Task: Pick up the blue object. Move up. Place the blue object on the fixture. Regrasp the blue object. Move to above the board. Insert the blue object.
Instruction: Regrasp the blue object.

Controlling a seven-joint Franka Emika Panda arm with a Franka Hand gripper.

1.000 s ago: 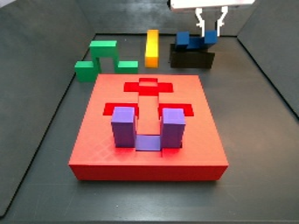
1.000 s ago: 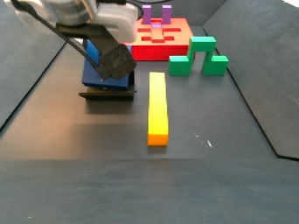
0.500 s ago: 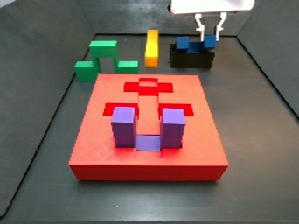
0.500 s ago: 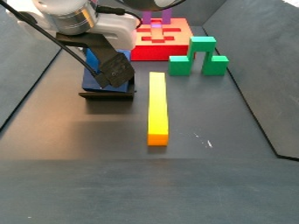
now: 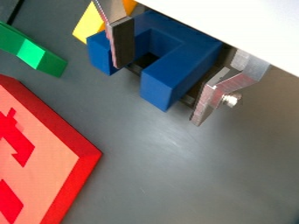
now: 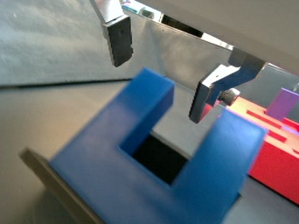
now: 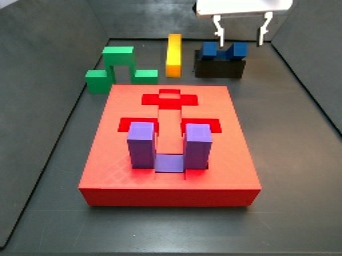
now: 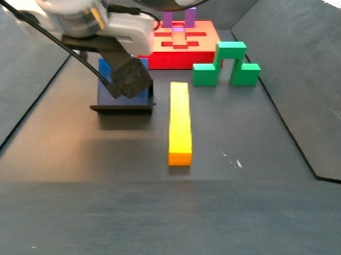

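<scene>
The blue object [image 7: 223,50] rests on the black fixture [image 7: 221,67] at the far end of the floor, prongs up. My gripper [image 7: 242,32] hangs just above it, open, one finger over the gap between the prongs, the other out to one side and neither touching. Both wrist views show only one prong of the blue object [image 5: 163,61] [image 6: 152,144] between the spread silver fingers [image 5: 117,42] [image 6: 214,92] of the gripper [image 5: 166,68] [image 6: 163,70]. In a side view the gripper [image 8: 123,68] hides most of the blue object [image 8: 104,72] on the fixture [image 8: 123,104]. The red board [image 7: 120,172] lies nearer the front.
A purple U-shaped block [image 7: 167,147] stands in the board's recess. A green U-shaped block [image 7: 114,66] and a yellow bar [image 7: 174,53] lie next to the fixture; both side views show them. Dark walls enclose the floor.
The fingers were close together on the blue object; they have spread wide and let it go. The blue object stays on the fixture.
</scene>
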